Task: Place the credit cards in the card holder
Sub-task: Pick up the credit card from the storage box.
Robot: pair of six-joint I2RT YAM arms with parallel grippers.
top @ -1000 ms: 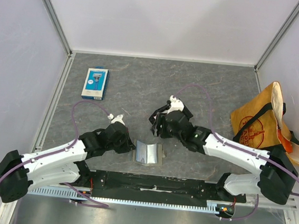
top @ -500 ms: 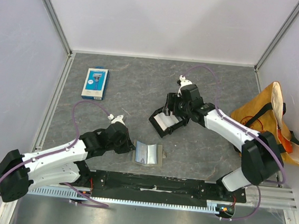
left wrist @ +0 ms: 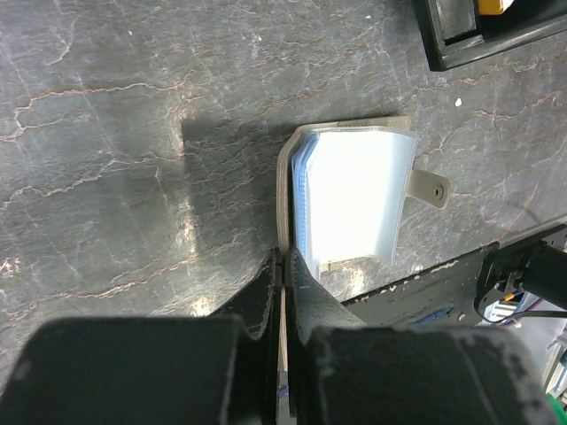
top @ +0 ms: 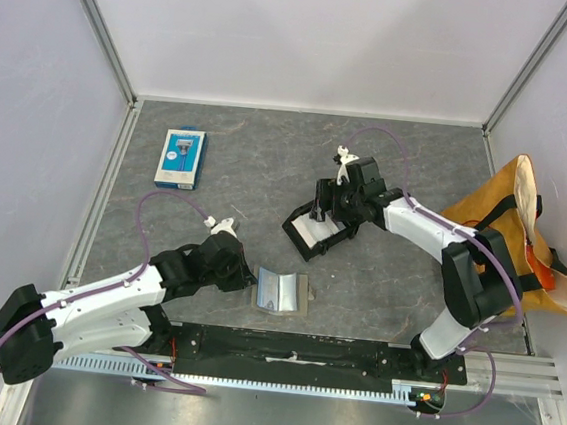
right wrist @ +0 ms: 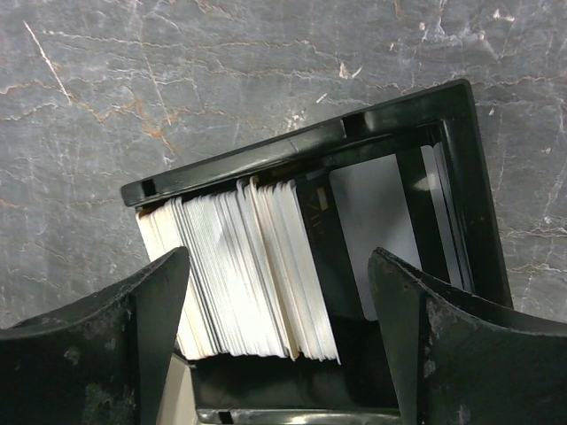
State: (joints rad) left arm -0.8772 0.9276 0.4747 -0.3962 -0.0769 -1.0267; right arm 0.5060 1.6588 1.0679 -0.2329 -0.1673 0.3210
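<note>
Left hand [left wrist: 282, 263] pinches card holder [left wrist: 354, 195]; right hand [right wrist: 279, 270] splayed.

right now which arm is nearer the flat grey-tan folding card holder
Left. The left fingers pinch the left edge of the card holder; the right fingers hang open over the black rectangular plastic tray of white cards, well beyond it.

Stacked white plastic cards [right wrist: 235, 266] are walled in by a black rectangular tray [right wrist: 266, 158]; bare marbled tabletop [top: 248, 159] surrounds it.
</note>
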